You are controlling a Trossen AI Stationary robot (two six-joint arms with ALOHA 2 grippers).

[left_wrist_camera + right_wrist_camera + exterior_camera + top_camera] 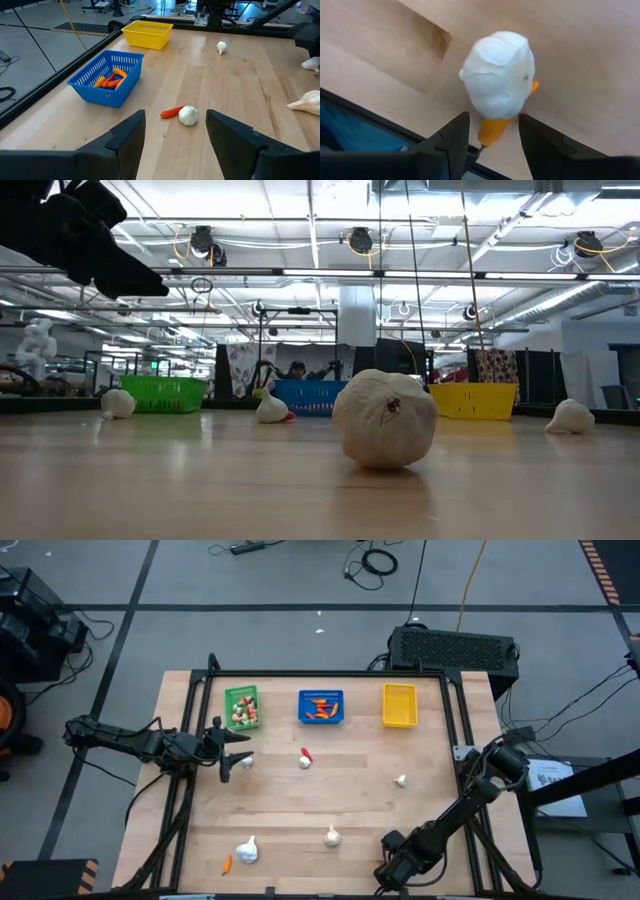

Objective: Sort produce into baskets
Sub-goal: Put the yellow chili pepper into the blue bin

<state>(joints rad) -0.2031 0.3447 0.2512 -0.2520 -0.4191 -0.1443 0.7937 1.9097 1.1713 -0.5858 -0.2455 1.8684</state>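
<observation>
Nearest the front edge of the tabletop (300, 805), the right hand (386, 872) sits low with its fingers spread and nothing pinched. Its wrist camera looks onto a white bulb (497, 75) with an orange piece (494, 131) tucked against it. This is apparently not the pair lying at the front left, well apart from that hand. Another white bulb (332, 835) lies just inside the front edge.

Across the middle, the left hand (238, 753) hovers above the wood, its fingers spread and empty. A bulb (247, 762) lies just beside it. A central bulb (188, 115) touches a red pepper piece (171, 112), and a sixth bulb (400, 780) lies alone toward the right.

Along the far edge stand the three baskets. The green basket (243, 690) holds a heap of small mixed bits, and the blue basket (321, 692) holds orange and red pieces. The yellow basket (399, 707) is bare.

The sorting looks partly done. Two baskets are stocked, but six bulbs and three slim pieces are not yet binned. The bulbs seem bound for the yellow basket.
</observation>
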